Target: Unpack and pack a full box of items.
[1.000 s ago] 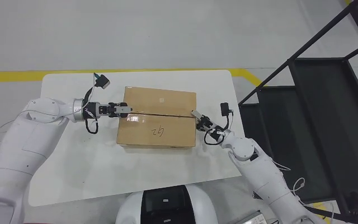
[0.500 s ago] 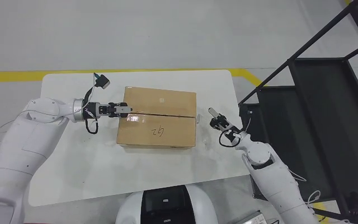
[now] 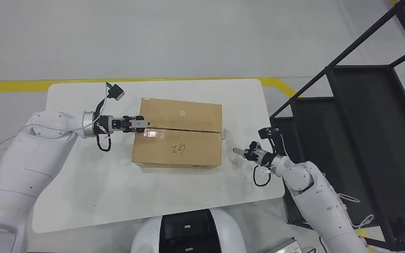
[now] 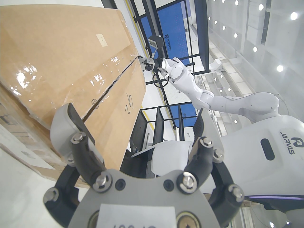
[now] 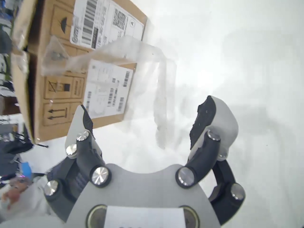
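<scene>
A shut cardboard box (image 3: 177,136) stands in the middle of the white table (image 3: 82,183), with a taped seam along its top. My left gripper (image 3: 144,125) is at the left end of that seam and is open; in the left wrist view (image 4: 135,124) one finger rests against the box (image 4: 59,55) at its top edge. My right gripper (image 3: 242,152) hovers low over the table just off the box's right end, open and holding nothing (image 5: 144,117). A strip of clear tape (image 5: 142,55) hangs loose from the labelled end of the box (image 5: 59,77) down towards the table between the fingers.
A black metal stair frame (image 3: 342,114) stands close beside the table's right edge, near my right arm. A yellow floor line (image 3: 63,83) runs behind the table. Bare table lies in front of the box and to its left.
My right gripper has pulled away from the right end of the box seam, moving outward and then towards the table's front. The left arm and the box have stayed put.
</scene>
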Action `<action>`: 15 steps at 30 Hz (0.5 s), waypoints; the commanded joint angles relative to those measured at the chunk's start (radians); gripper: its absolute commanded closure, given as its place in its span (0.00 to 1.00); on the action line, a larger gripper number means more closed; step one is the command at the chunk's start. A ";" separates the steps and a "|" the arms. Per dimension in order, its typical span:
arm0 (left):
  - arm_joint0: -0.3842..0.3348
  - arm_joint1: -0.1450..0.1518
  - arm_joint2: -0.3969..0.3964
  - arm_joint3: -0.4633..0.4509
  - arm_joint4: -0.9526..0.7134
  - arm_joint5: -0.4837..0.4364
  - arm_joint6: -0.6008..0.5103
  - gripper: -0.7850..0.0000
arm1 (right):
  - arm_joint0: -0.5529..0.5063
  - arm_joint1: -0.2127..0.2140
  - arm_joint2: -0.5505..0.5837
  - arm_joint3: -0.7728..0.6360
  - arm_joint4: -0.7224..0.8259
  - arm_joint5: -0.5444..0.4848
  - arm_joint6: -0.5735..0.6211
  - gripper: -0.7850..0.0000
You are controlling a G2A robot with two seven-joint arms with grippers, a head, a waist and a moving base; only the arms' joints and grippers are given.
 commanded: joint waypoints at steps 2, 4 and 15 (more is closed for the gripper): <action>0.000 0.000 0.000 0.000 0.000 0.000 0.000 0.00 | 0.023 0.000 -0.021 0.020 -0.051 -0.022 0.009 0.00; 0.000 0.000 0.000 0.000 0.000 0.000 0.000 0.00 | 0.040 -0.002 -0.039 0.034 -0.061 -0.032 0.024 0.00; 0.000 0.000 0.000 0.000 0.000 0.000 0.000 0.00 | 0.113 -0.020 -0.141 0.111 -0.057 -0.043 0.049 0.04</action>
